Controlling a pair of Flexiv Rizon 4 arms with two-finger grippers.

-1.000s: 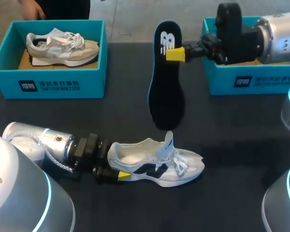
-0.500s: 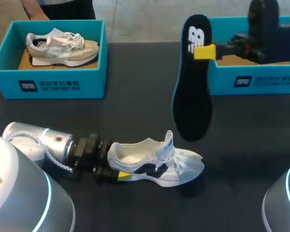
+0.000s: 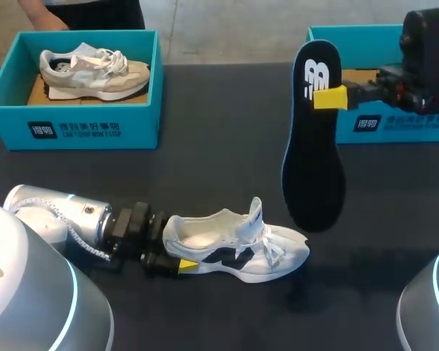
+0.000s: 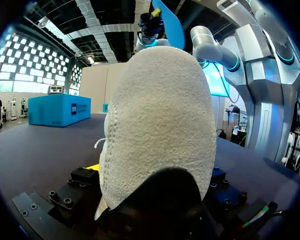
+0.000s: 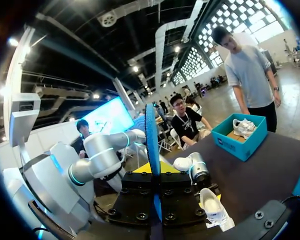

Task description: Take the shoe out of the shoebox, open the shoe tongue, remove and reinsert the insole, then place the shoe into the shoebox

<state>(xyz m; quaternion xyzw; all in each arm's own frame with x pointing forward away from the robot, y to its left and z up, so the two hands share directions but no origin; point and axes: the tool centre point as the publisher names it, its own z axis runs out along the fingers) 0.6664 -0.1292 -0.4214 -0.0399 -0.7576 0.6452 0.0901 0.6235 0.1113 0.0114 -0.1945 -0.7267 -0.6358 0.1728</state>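
Observation:
A white shoe with black side marks stands upright on the dark table, toe to the right, tongue pulled up. My left gripper is at its heel, fingers wide, one on each side, shut on the heel. In the left wrist view the heel fills the space between the fingers, with a yellow fingertip beside it. My right gripper is shut on the black insole near its heel end. The insole hangs toe down in the air, above and right of the shoe. The right wrist view shows the insole edge-on between the fingers.
A teal shoebox stands at the back right, behind my right arm. Another teal shoebox at the back left holds a beige shoe. Dark tabletop lies between the boxes and the white shoe.
My right arm has carried the insole to the right and slightly higher, away from above the shoe. The left gripper and the shoe have stayed in place.

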